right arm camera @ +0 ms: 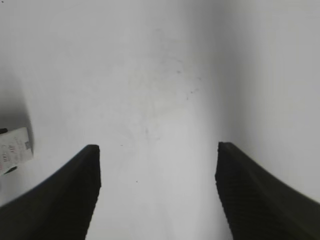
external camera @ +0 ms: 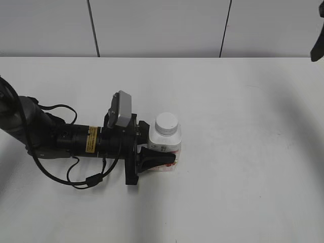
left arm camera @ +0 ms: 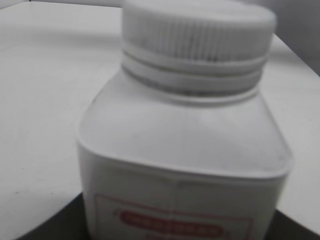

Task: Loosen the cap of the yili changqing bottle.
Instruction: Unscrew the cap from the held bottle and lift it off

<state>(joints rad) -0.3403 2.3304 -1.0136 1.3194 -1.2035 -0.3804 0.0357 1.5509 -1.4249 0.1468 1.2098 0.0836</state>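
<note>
The yili changqing bottle [external camera: 165, 142] stands upright on the white table, white with a pink-red label. Its ribbed white cap [external camera: 167, 122] sits on the neck. My left gripper [external camera: 168, 150] reaches in from the left and is shut on the bottle's body below the shoulders, one black finger across its front. In the left wrist view the bottle [left arm camera: 185, 150] and cap [left arm camera: 197, 35] fill the frame, with the left gripper [left arm camera: 180, 231] showing as dark fingers at both lower corners. My right gripper [right arm camera: 157, 150] is open and empty above bare table, with a corner of the bottle's label [right arm camera: 15, 147] at the left edge.
The white table [external camera: 243, 152] stretches around the bottle. A grey panelled wall [external camera: 162, 25] runs behind it. A dark part of the right arm [external camera: 318, 45] shows at the top right edge. Left arm cables [external camera: 76, 177] lie on the table.
</note>
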